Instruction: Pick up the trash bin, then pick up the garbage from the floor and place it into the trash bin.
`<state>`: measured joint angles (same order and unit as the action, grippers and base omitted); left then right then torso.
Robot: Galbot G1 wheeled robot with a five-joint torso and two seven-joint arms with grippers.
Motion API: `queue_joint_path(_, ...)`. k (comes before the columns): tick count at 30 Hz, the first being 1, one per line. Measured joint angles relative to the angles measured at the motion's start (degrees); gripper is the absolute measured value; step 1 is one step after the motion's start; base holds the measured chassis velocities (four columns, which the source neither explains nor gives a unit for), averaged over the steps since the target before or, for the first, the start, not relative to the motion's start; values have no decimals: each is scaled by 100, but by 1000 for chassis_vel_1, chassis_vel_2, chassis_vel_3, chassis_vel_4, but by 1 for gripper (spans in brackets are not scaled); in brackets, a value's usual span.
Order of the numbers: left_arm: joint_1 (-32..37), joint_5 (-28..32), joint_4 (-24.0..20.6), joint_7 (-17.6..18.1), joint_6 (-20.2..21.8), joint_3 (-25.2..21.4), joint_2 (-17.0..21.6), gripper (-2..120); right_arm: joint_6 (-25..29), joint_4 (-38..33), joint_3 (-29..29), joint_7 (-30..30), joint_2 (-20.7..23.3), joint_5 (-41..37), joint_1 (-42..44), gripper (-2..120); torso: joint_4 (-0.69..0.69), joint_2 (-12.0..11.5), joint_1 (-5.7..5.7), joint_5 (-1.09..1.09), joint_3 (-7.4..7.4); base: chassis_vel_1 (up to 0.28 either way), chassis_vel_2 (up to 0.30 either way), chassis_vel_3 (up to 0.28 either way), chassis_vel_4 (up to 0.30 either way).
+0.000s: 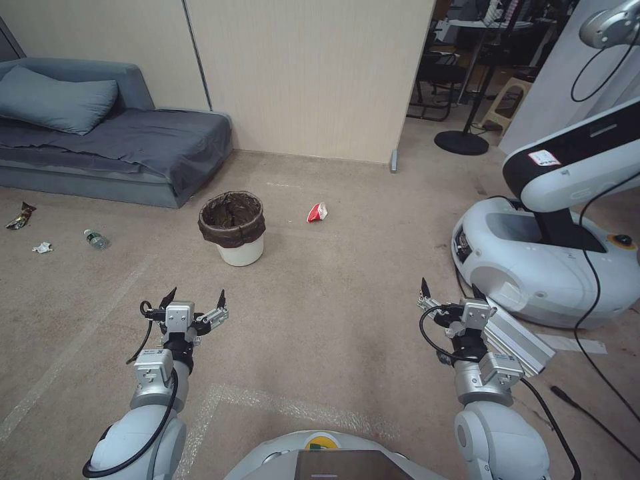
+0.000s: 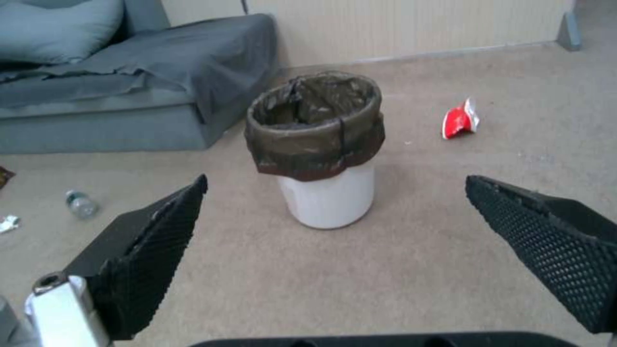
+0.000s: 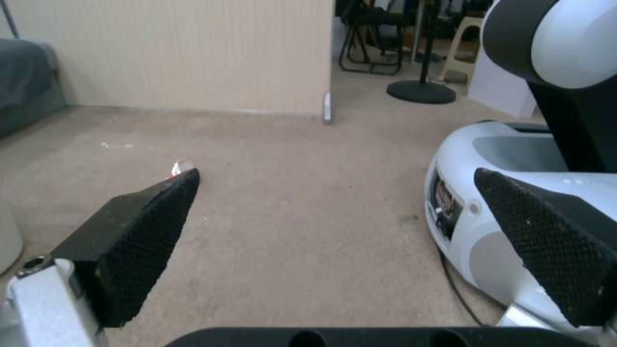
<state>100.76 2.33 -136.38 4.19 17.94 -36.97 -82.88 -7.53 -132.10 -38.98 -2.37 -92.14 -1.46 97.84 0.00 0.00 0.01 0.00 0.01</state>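
The floor [image 1: 333,320] was short-pile beige carpet, running back to a ribbed cream wall [image 1: 307,73], with a grey fabric sofa [image 1: 113,147] and its soft pillow [image 1: 53,97] in the far left corner. Well off to the left of the left gripper [image 1: 193,300] lay a crinkled dark foil wrapper [image 1: 20,215], a crumpled white tissue [image 1: 43,248] and a small clear bottle [image 1: 96,239] on its side. The left gripper hovered above the carpet, its black, dimple-textured fingers [image 2: 154,250] spread wide with nothing between them. Just ahead of it, apart, stood the bin [image 1: 235,230]: a round, smooth white tub, upright, its wrinkled brown-black liner folded over the rim as a wide band. Farther ahead and to the right lay a creased red-and-white wrapper [image 1: 317,212]. The right gripper [image 1: 450,295] hung equally spread and empty, with the glossy white shell of another robot [image 1: 533,260] close on its right.
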Motion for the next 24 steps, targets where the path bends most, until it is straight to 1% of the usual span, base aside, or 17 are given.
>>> queue_joint_path(7, -20, 6, 2, 0, -1, -12, -7, 100, 3, 1, -2, -1, 0, 1, -24, 100, -1, 0, 0, 0, 0, -114, 83, 93, -98)
queue_joint_path(24, -31, 61, -12, -1, 4, -57, -16, 100, 21, 23, -9, -1, 1, -2, -51, 100, -1, 0, -1, 0, -1, -119, 124, 117, -117)
